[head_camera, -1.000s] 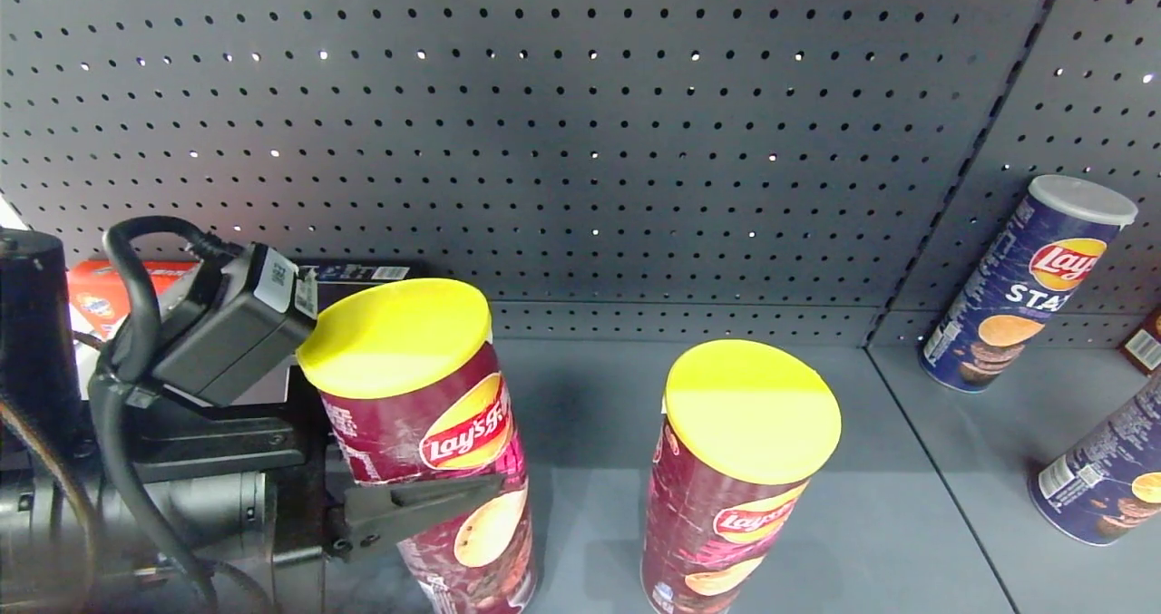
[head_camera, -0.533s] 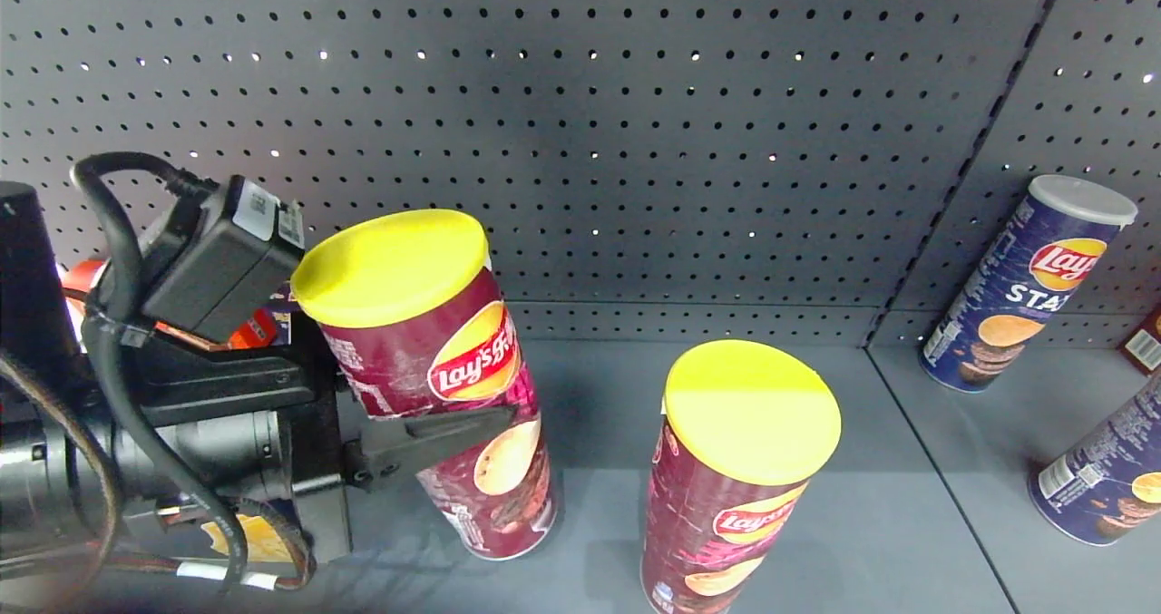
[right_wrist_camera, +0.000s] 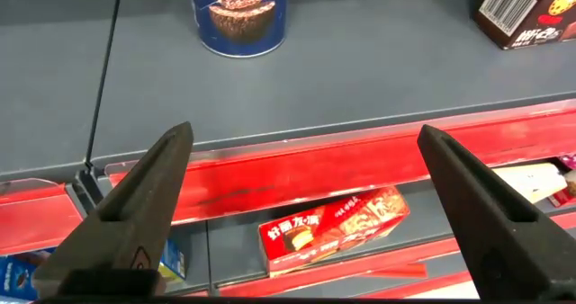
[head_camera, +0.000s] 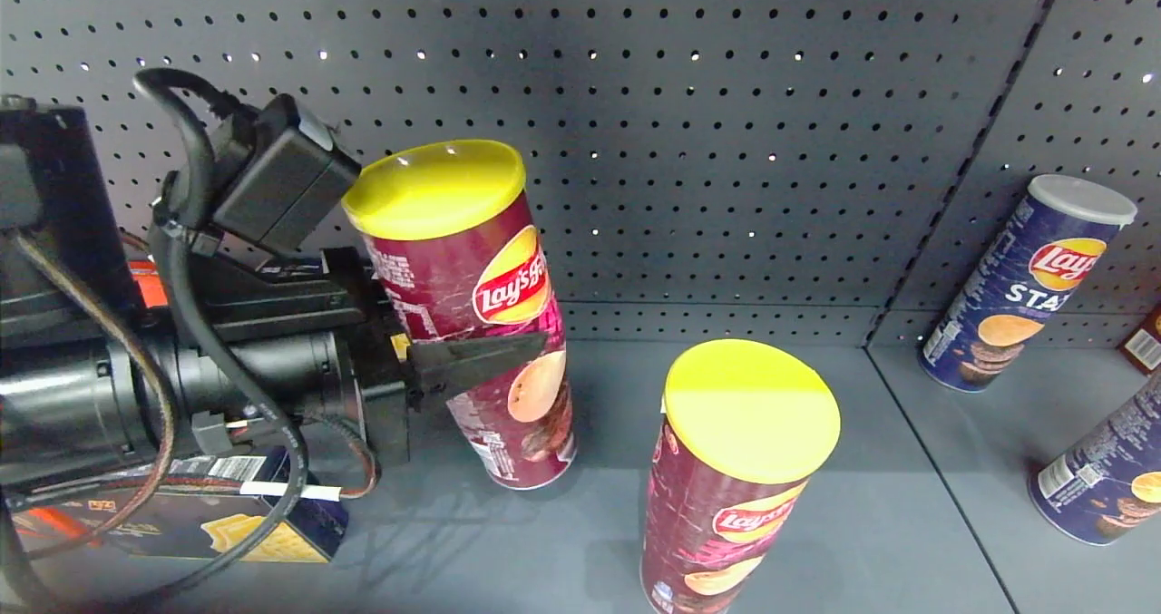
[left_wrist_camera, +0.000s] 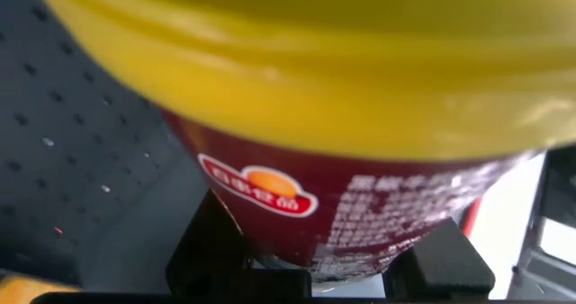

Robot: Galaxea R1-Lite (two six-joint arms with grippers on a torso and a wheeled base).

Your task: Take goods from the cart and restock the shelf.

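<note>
My left gripper [head_camera: 472, 365] is shut on a maroon chip can with a yellow lid [head_camera: 481, 306], holding it tilted, its base close to the grey shelf floor [head_camera: 599, 523] near the pegboard back; whether it touches is unclear. In the left wrist view the same can [left_wrist_camera: 360, 205] sits between the black fingers, its yellow lid close to the lens. A second maroon can with a yellow lid [head_camera: 735, 478] stands upright to the right and nearer the shelf front. My right gripper [right_wrist_camera: 306, 214] hangs open in front of the shelf's red front rail [right_wrist_camera: 315, 174], holding nothing.
A dark blue can [head_camera: 1025, 283] stands upright near the back panel at the far right, another blue one [head_camera: 1102, 478] stands near the edge. A dark cracker box [head_camera: 209, 528] lies under my left arm. A blue can base [right_wrist_camera: 238, 16] and brown box [right_wrist_camera: 522, 12] rest above the rail, red boxes [right_wrist_camera: 328, 228] on the lower shelf.
My left gripper has carried the maroon can up and to the right, deeper onto the shelf toward the pegboard. The cracker box under the arm has come into sight.
</note>
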